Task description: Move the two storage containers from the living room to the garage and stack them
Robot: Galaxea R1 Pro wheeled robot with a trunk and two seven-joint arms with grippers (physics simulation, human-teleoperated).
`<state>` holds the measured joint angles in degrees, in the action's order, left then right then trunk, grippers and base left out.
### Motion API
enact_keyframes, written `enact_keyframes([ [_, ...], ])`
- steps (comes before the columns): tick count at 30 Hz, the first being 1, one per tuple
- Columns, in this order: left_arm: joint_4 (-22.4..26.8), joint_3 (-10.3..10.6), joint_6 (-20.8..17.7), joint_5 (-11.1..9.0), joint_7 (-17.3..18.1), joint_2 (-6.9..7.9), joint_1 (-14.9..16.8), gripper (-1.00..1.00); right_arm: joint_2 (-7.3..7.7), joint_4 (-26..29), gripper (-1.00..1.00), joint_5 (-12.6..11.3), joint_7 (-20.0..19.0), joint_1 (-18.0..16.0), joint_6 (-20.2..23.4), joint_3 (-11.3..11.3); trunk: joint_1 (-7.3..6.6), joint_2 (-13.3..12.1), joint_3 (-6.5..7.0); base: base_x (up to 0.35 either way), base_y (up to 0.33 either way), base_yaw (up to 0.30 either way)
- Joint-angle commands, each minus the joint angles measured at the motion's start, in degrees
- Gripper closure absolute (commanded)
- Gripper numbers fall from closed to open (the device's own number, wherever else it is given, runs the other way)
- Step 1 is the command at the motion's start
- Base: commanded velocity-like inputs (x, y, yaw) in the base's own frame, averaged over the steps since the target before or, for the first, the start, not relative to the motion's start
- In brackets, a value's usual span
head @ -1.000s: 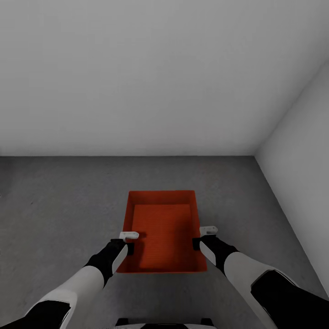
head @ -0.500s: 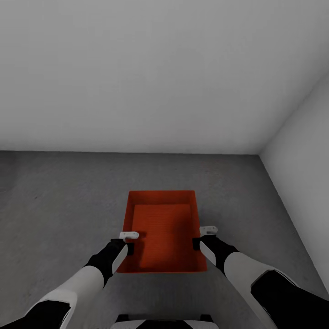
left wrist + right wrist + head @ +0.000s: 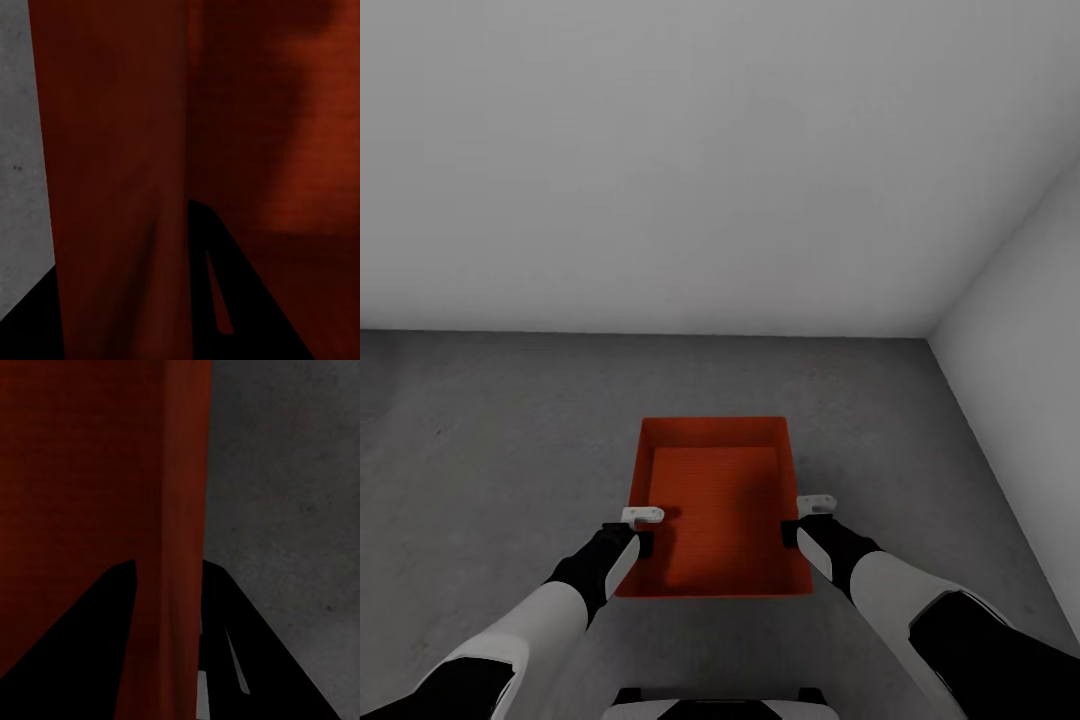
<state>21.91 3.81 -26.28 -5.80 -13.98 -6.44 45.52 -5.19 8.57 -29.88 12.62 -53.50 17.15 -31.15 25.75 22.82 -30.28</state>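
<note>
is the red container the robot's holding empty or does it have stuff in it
Empty: the head view shows the storage container's bare red-orange bottom, nothing inside.

A bare garage corner: mottled grey concrete floor [image 3: 490,440] meeting plain white walls [image 3: 690,160].

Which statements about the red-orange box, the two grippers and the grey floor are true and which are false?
1. The red-orange rectangular lidless box is empty. True.
2. The left gripper and right gripper hold opposite side walls. True.
3. A second box is nested inside it. False: bare bottom.
4. Light wood planks lie under the box. False: mottled dark grey floor.
5. White walls meet in a corner at the robot's front right. True.
</note>
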Motion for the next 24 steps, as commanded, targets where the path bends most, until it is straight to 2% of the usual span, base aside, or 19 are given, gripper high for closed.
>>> enact_keyframes([
  [1,0.23,2.08,0.00,-1.49,-0.53,0.46,0.01,1.00,0.18,0.04,1.00,-3.17,0.30,-0.03,0.34,-1.41,0.03,0.10,-0.08,0.000,0.000,0.000],
  [24,0.30,2.08,0.00,-1.49,-0.52,0.46,0.01,1.00,0.18,0.04,1.00,-3.17,0.30,-0.03,0.34,-1.45,0.03,0.10,-0.67,0.000,0.000,0.000],
])
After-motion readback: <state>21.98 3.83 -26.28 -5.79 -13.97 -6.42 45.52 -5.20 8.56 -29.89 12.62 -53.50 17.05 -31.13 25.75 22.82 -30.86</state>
